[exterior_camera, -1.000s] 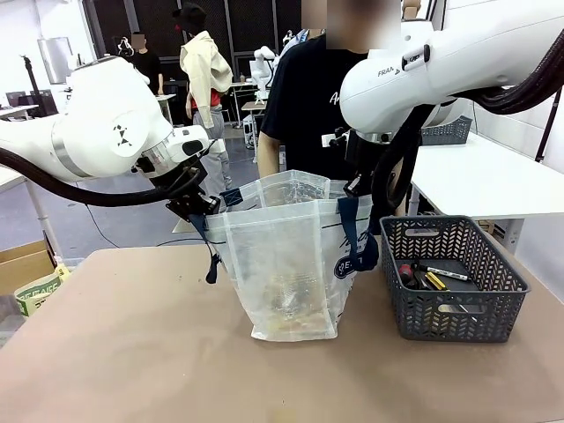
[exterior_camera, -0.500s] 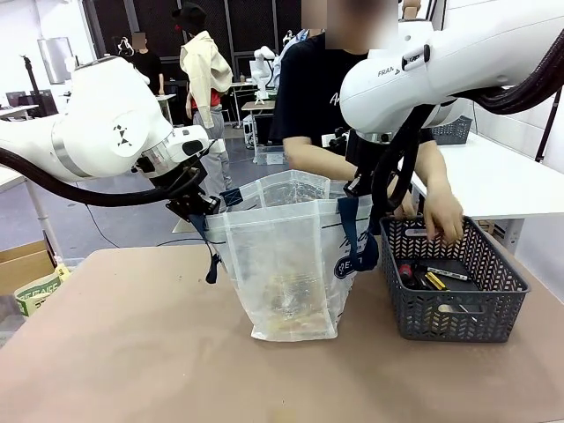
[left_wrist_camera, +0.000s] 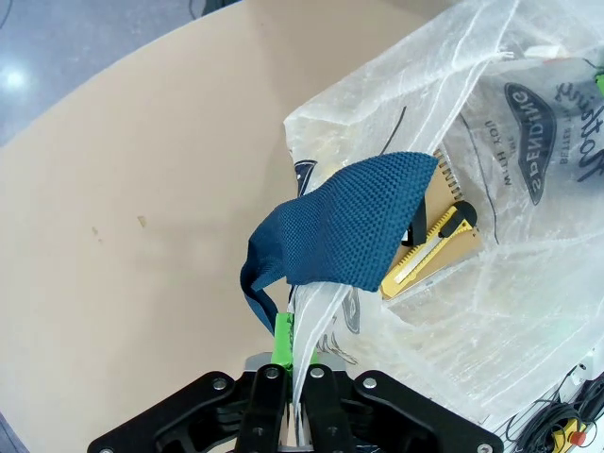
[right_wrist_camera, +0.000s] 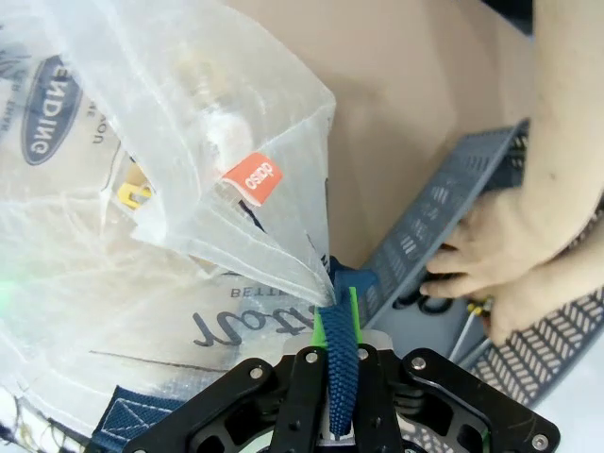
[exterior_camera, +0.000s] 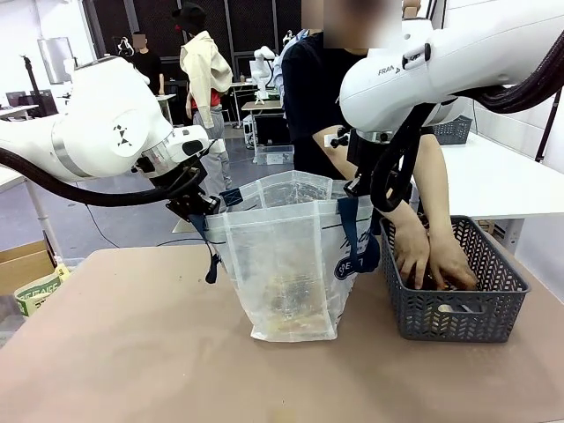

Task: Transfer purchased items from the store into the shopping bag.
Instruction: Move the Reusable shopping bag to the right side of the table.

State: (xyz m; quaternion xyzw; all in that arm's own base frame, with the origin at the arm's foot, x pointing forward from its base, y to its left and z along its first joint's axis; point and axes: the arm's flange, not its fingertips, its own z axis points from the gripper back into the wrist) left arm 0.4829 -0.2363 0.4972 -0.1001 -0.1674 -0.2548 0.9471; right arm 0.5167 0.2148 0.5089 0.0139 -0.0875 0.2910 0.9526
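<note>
We hold the bag (exterior_camera: 280, 264) open mid-table, left gripper (left_wrist_camera: 294, 368) clamped on its edge, right gripper (right_wrist_camera: 338, 359) on a strap. The person's hands (exterior_camera: 436, 260) dig in the basket (exterior_camera: 458, 322) (fetching more, likely). Our job next is to stay steady.

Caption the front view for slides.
Left pincer and right pincer hold the shopping bag open; person's hands dig in basket.
</note>
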